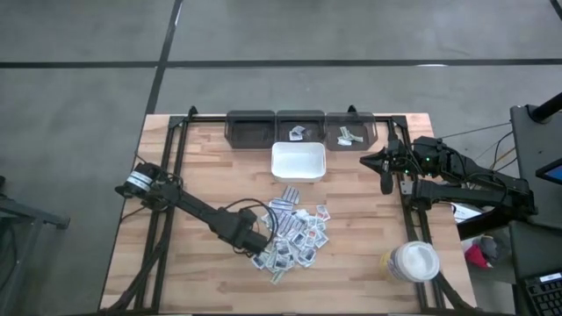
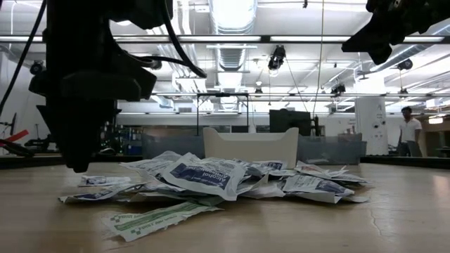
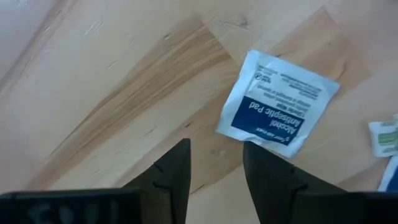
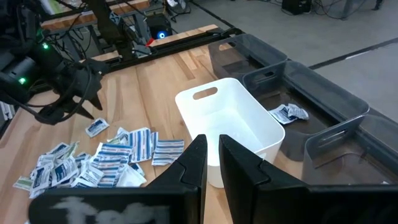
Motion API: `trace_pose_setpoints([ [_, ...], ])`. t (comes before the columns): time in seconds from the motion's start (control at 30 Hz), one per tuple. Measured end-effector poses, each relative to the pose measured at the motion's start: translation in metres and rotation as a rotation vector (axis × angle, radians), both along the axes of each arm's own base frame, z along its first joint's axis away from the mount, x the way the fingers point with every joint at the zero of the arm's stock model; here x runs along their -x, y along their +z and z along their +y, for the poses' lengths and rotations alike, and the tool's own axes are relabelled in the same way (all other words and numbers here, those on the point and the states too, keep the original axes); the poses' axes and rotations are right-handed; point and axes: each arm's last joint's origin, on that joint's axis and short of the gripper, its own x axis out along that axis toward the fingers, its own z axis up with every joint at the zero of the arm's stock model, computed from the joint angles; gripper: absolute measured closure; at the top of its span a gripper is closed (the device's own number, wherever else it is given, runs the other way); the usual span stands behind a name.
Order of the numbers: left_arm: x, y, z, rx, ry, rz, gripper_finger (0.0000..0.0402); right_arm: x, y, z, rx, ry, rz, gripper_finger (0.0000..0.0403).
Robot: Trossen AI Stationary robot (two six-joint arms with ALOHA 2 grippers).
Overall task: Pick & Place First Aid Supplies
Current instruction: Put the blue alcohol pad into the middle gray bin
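Observation:
The first aid supplies (image 1: 294, 235) lie in a loose pile of small flat packets on the wooden table, in front of the white tray (image 1: 299, 172). My left gripper (image 3: 214, 158) points down at the pile's left edge, open, with bare wood between its fingers. One blue-printed antiseptic pad packet (image 3: 277, 102) lies flat on the table just beside one finger. My right gripper (image 4: 212, 165) hangs above the table's right side, its fingers close together with nothing between them, pointing toward the tray (image 4: 249, 134).
Three dark bins (image 1: 300, 115) stand along the far edge; the middle and right ones each hold a packet or two (image 1: 347, 134). A round white-lidded jar (image 1: 413, 262) stands at the near right. A person (image 2: 408, 133) stands far off in the room behind.

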Motion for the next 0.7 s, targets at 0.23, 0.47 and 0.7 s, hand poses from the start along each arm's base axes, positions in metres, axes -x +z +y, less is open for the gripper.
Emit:
trace_pose_setpoints([
  [0.23,-0.002,0.000,0.003,-0.001,0.040,-0.006,0.0262,0.000,0.000,0.000,0.002,0.000,0.000,0.0364],
  [0.47,-0.007,0.000,0.014,0.002,0.096,-0.015,0.0262,0.000,0.000,0.000,0.000,0.000,0.000,0.0364],
  [0.7,-0.009,-0.004,0.019,0.068,0.114,-0.011,0.0262,0.000,0.000,0.000,0.000,0.000,0.000,0.0364],
])
